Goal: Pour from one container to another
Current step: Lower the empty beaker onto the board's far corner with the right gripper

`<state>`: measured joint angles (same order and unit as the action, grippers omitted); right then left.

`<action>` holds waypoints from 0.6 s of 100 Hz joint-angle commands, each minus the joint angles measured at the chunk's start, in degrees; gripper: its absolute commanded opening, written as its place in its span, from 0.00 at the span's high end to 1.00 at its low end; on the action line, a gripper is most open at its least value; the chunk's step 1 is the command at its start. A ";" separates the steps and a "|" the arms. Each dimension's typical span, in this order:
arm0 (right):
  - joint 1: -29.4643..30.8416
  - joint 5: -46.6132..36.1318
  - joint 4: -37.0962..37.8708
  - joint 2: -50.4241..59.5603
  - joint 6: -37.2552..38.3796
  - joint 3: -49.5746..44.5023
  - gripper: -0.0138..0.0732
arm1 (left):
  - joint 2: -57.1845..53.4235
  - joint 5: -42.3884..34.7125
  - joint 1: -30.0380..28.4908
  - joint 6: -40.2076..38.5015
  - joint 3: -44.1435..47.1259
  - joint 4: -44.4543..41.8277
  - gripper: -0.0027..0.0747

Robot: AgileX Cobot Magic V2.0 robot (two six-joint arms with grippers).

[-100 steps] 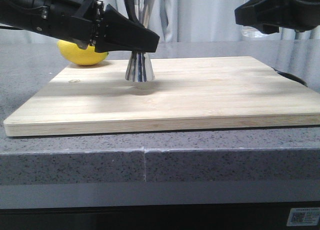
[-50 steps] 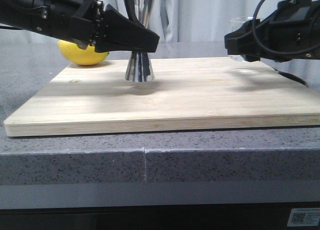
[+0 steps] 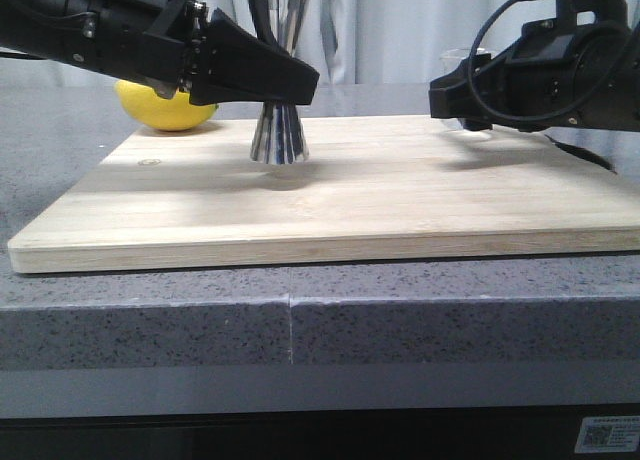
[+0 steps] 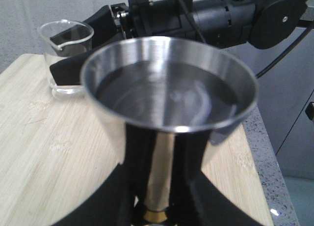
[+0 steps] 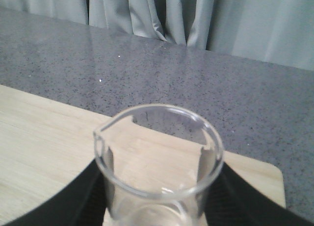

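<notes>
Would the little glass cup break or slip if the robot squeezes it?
The glass beaker looks thin-walled, so a hard squeeze might crack it. Its smooth sides probably slip easily between the right hand's fingers. It appears empty, so likely light and easy to tip.

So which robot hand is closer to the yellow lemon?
The left. The left gripper is clamped on the jigger, right beside the lemon; the right gripper holds the beaker far across the board.

A pale bamboo cutting board [image 3: 330, 195] lies flat on the speckled grey stone bench [image 3: 300, 320], its long edge toward me. Behind its far left corner sits a yellow lemon [image 3: 160, 110] (partly hidden from where I stand). Grey pleated curtains [image 5: 162, 12] hang behind the bench.
</notes>
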<state>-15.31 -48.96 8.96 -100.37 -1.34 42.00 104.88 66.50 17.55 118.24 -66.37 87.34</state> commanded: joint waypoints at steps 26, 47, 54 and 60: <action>0.97 -8.01 -1.69 -1.10 -0.01 2.07 0.60 | -3.17 6.26 0.58 -0.68 -1.62 4.18 0.99; 1.61 -7.97 -2.08 -2.81 -0.01 2.07 0.60 | -3.17 6.26 0.58 -0.68 -1.62 4.09 0.99; 1.61 -7.97 -2.08 -2.79 -0.01 2.07 0.60 | -3.17 6.26 0.58 -0.68 -1.62 4.09 0.99; 1.61 -8.37 -2.08 -2.79 -0.01 2.07 0.60 | -3.17 6.26 0.58 -0.68 -1.62 4.09 0.99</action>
<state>-14.12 -54.49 7.14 -104.82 -1.34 42.92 104.88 66.50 17.55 118.24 -66.37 87.34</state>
